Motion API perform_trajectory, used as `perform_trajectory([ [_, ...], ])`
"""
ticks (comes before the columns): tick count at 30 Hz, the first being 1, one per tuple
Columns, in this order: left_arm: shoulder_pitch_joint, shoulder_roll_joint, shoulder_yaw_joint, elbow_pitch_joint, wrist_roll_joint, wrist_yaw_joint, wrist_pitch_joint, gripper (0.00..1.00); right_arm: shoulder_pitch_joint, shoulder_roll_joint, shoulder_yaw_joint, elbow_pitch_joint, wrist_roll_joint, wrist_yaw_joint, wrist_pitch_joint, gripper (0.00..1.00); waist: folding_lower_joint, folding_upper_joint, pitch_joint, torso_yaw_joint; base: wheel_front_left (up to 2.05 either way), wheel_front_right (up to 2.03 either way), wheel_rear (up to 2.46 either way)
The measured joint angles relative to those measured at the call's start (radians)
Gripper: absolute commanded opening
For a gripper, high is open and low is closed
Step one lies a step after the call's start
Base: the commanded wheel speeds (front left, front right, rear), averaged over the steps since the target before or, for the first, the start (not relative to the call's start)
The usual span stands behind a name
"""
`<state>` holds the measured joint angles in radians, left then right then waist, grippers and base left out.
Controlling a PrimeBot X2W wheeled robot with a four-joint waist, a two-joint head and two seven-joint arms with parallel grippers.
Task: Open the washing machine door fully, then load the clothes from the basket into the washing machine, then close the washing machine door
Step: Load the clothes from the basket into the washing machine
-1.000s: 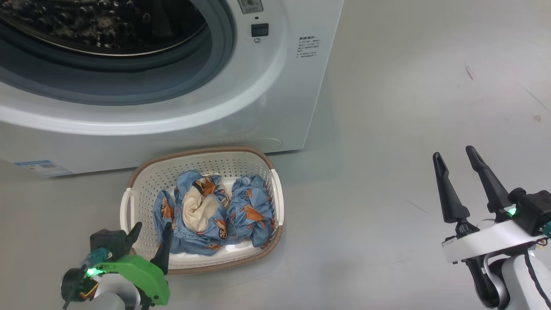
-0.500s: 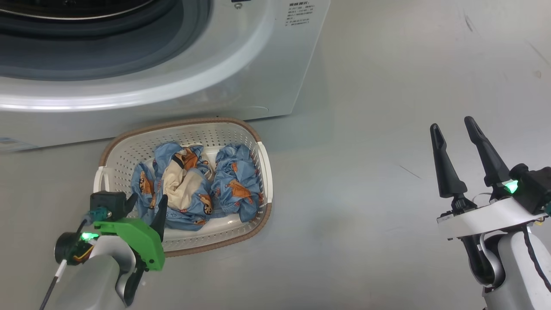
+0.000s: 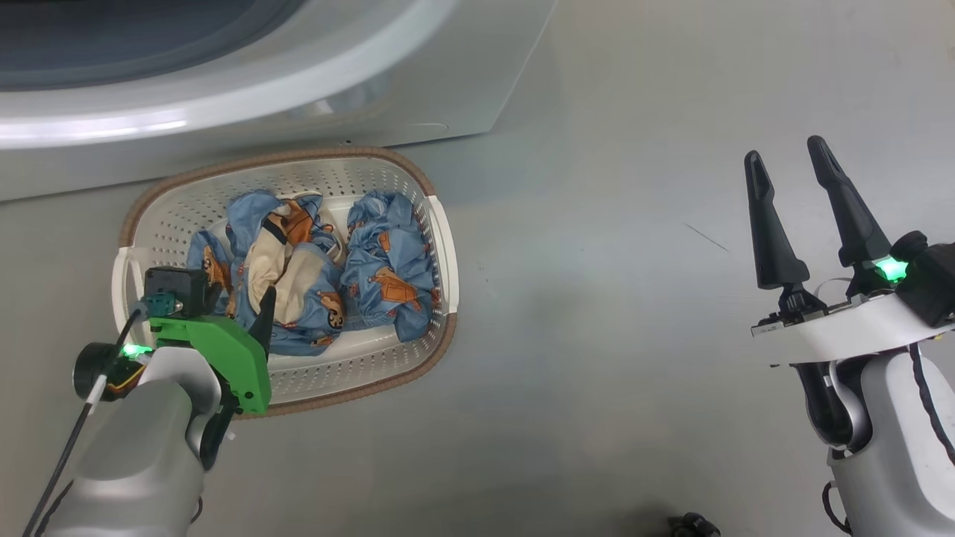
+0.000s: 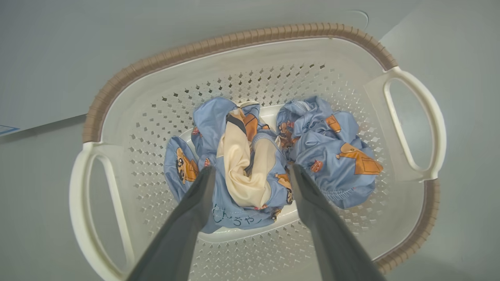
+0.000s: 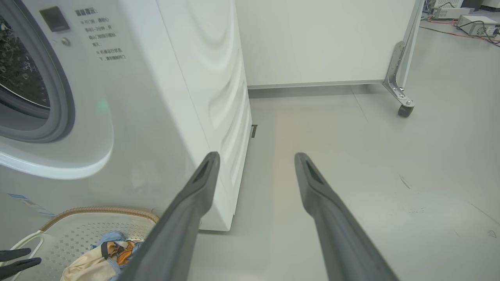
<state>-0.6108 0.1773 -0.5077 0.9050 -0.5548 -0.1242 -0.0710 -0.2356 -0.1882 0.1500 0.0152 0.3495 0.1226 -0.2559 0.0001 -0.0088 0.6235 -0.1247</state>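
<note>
The cream basket (image 3: 440,246) stands on the floor in front of the white washing machine (image 3: 418,82). In it lie crumpled light-blue clothes (image 3: 380,261), one showing a cream lining. My left gripper (image 3: 242,294) hangs open over the basket's near left side. In the left wrist view its fingers straddle the cream-lined garment, left gripper (image 4: 252,168) above the clothes (image 4: 332,144), inside the basket (image 4: 234,39). My right gripper (image 3: 785,149) is open in the air far to the right, holding nothing. The washing machine door is out of view; the drum (image 5: 19,78) shows through the uncovered opening.
Bare grey floor (image 3: 634,298) stretches to the right of the basket. In the right wrist view, right gripper (image 5: 256,156) points past the machine's side (image 5: 218,97) toward a white panel on a castor (image 5: 402,105). Equipment boxes (image 5: 472,23) sit far right.
The head camera has tilted down, so the machine slid up partly out of the picture. My left gripper has moved forward over the clothes in the basket. Both grippers stay open.
</note>
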Motion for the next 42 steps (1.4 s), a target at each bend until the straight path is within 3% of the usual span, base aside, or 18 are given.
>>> perform_trajectory([
  [21, -0.133, 0.020, -0.056, 0.112, -0.039, 0.000, 0.059, 1.00, -0.102, 0.032, 0.025, -0.018, -0.009, 0.000, 0.000, 1.00, 0.0000, 0.0000, 0.170, -0.032, 0.00, 0.00, 0.00],
  [42, -0.205, 0.030, -0.119, 0.175, -0.061, 0.000, 0.098, 1.00, -0.127, 0.034, 0.051, -0.019, -0.010, 0.000, 0.000, 1.00, 0.0000, 0.0000, 0.212, -0.049, 0.00, 0.00, 0.00],
])
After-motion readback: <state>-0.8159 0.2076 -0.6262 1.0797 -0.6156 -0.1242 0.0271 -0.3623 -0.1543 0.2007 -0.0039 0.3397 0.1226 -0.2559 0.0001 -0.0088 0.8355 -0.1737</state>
